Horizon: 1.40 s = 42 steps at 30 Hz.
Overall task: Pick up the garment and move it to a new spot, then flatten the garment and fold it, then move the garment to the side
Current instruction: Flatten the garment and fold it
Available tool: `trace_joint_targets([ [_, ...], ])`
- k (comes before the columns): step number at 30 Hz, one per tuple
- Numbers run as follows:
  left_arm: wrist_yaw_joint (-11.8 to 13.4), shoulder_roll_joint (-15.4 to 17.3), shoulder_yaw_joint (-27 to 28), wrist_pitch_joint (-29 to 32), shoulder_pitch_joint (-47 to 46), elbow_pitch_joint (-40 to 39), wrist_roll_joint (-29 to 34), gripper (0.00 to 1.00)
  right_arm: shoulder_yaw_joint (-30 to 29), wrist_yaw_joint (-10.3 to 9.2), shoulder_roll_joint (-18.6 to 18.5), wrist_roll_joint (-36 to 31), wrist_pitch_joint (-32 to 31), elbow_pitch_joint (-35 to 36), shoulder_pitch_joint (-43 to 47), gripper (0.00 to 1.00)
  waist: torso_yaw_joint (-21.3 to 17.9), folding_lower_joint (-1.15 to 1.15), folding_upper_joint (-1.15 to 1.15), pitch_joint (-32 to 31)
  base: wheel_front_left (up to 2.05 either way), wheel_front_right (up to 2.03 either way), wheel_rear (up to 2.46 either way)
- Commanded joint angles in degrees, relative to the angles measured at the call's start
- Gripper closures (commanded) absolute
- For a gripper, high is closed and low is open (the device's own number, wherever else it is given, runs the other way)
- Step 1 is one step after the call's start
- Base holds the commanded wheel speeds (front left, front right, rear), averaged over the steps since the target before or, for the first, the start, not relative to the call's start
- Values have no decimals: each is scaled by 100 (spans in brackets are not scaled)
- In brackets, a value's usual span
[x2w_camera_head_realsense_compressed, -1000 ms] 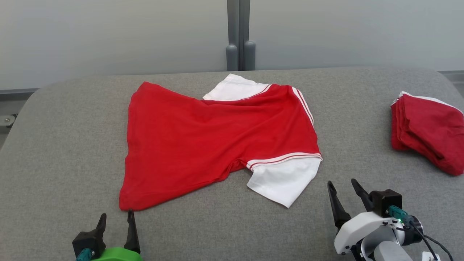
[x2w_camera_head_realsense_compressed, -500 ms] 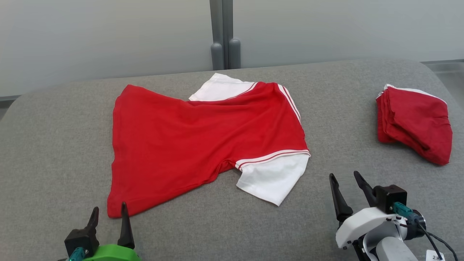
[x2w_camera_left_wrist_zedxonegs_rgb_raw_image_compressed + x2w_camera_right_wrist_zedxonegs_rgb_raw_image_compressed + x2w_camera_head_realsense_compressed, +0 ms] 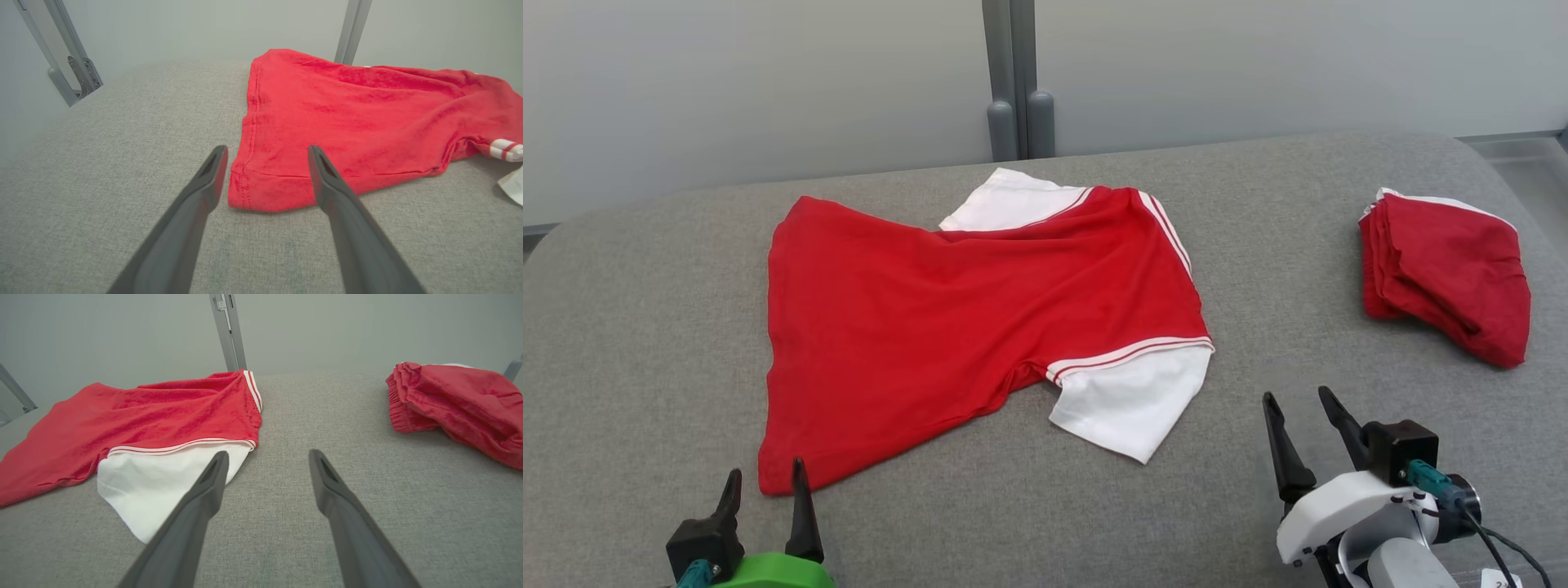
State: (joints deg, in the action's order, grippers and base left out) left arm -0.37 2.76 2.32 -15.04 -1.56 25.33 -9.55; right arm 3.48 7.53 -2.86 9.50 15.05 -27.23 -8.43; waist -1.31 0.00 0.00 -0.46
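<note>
A red T-shirt (image 3: 947, 318) with white sleeves lies spread on the grey padded table (image 3: 1298, 229), its hem toward the left and one white sleeve (image 3: 1131, 400) toward me. My left gripper (image 3: 766, 482) stands open at the lower left, its fingertips just short of the shirt's near hem corner (image 3: 261, 192). At the lower right my right gripper (image 3: 1298, 404) is open too, a little right of the white sleeve (image 3: 159, 477) and touching nothing.
A folded red garment (image 3: 1450, 273) with a white edge sits at the table's right side, also seen from the right wrist (image 3: 457, 404). A grey post (image 3: 1011, 82) rises behind the table's far edge against a pale wall.
The head camera has shifted, so the whole scene slid left and slightly down in the picture. Both grippers stay open; the shirt lies as before.
</note>
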Motion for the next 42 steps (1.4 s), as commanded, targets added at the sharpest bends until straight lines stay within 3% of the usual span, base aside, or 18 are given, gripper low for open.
trace_joint_targets([
  [1,24,27,-3,-17,63,30,-30,0,47,-10,-11,10,15,-17,16,0,27,0,0,44,0,0,0],
  [15,-17,27,-379,-17,-459,301,-154,0,947,-10,-16,466,16,-601,-519,0,410,0,0,849,0,0,0],
  [27,-20,27,-472,-17,-646,329,-133,0,1791,-6,-10,1179,-2,-1395,-844,0,679,0,0,1065,0,0,0],
  [28,-17,28,-463,-17,-645,316,-135,0,1774,-6,-11,1175,-5,-1402,-882,24,675,0,0,1075,0,0,0],
  [29,-15,27,-458,-17,-638,310,-137,0,1741,-6,-11,1138,-5,-1385,-917,84,667,0,0,1077,0,0,0],
  [30,-14,27,-447,-17,-627,306,-143,0,1670,-6,-11,1095,-5,-1341,-927,100,655,0,0,1074,0,0,0],
  [37,22,27,-397,-17,-567,290,-230,0,1104,-7,-106,657,9,-836,-783,100,440,0,0,971,0,0,0],
  [42,45,29,-308,-17,-594,344,-268,0,1032,-7,-180,410,8,-614,-643,100,288,0,0,914,0,0,0],
])
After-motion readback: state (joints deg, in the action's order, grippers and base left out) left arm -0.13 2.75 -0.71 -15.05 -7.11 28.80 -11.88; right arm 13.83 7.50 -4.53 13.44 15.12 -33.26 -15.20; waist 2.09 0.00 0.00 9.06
